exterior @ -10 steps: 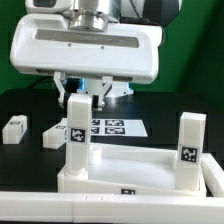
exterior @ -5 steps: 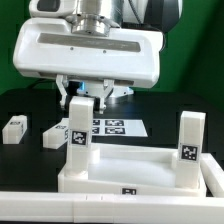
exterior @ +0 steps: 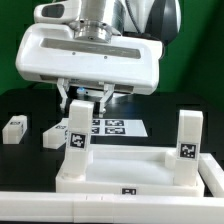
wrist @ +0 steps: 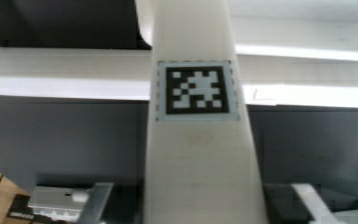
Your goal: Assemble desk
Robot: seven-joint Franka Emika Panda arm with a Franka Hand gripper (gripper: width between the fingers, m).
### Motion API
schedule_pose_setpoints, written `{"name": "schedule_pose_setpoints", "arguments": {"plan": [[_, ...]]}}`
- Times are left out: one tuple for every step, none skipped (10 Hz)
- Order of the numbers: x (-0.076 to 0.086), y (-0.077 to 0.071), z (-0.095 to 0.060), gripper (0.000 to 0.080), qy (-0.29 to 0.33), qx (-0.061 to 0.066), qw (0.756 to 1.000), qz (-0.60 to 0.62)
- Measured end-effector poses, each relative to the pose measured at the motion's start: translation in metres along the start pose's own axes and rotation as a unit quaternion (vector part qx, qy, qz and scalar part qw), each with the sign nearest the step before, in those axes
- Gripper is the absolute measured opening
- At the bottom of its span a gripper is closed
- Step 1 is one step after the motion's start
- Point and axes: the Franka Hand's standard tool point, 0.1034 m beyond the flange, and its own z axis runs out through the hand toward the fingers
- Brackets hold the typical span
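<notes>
Gripper (exterior: 88,98) sits over the top of the upright leg (exterior: 77,130), which is socketed in the tabletop (exterior: 135,168) corner on the exterior view's left. Jaws stand part-way apart, one each side; can't tell if the pads press.

Second leg (exterior: 188,140) stands at the other corner, well apart, with open panel between.

Behind on the black table (exterior: 25,160): marker board (exterior: 118,127), loose leg (exterior: 55,134) beside it, outer loose leg (exterior: 14,128) farther left.

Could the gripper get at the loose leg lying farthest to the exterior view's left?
Probably yes: the loose leg lies alone on the table, nothing over it. The gripper straddles the upright corner leg, so must lift clear first.
</notes>
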Motion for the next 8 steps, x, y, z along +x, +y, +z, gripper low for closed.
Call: {"name": "schedule_pose_setpoints", "arguments": {"plan": [[0.000, 0.000, 0.000, 0.0290, 0.000, 0.000, 1.000, 0.000], [0.000, 0.000, 0.000, 0.0387, 0.000, 0.000, 1.000, 0.000], [0.000, 0.000, 0.000, 0.0564, -0.001, 0.000, 1.000, 0.000], [0.005, 0.002, 0.001, 0.0623, -0.007, 0.001, 1.000, -0.005], [0.009, 0.003, 0.000, 0.0623, -0.006, 0.002, 1.000, -0.006], [0.011, 0.005, -0.002, 0.0644, -0.009, 0.002, 1.000, -0.007], [0.014, 0.006, -0.006, 0.0648, -0.012, 0.004, 1.000, -0.006], [0.019, 0.007, -0.010, 0.0648, -0.013, 0.006, 1.000, -0.004]]}}
